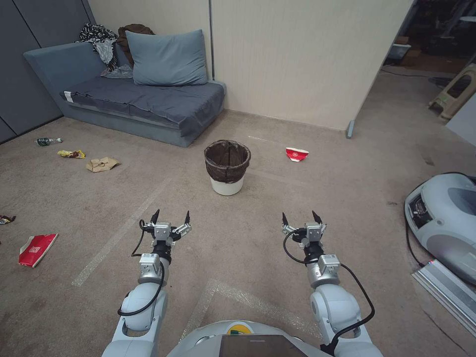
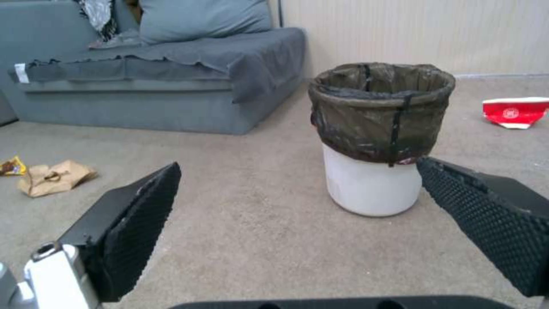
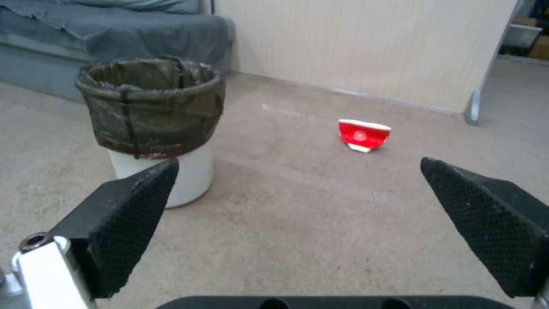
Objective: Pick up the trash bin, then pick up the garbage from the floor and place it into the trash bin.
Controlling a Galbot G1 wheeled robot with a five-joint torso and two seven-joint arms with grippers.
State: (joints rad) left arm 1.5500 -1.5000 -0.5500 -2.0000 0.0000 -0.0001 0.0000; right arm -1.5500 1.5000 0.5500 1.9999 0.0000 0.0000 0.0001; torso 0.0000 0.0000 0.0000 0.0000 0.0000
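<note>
The trash bin, white with a dark liner over its rim, stands upright on the carpet ahead of me. My left gripper and right gripper both hang open and empty, short of the bin on either side. Garbage lies scattered on the floor: a crushed red-and-white cup right of the bin, a crumpled brown paper bag, a yellow wrapper, a green-labelled bottle and a flat red packet to the left.
A grey-blue sofa with a cushion stands at the back left, against a beige partition wall. A grey machine with a cable and a metal rail sit at the right. A dark scrap lies at the far left edge.
</note>
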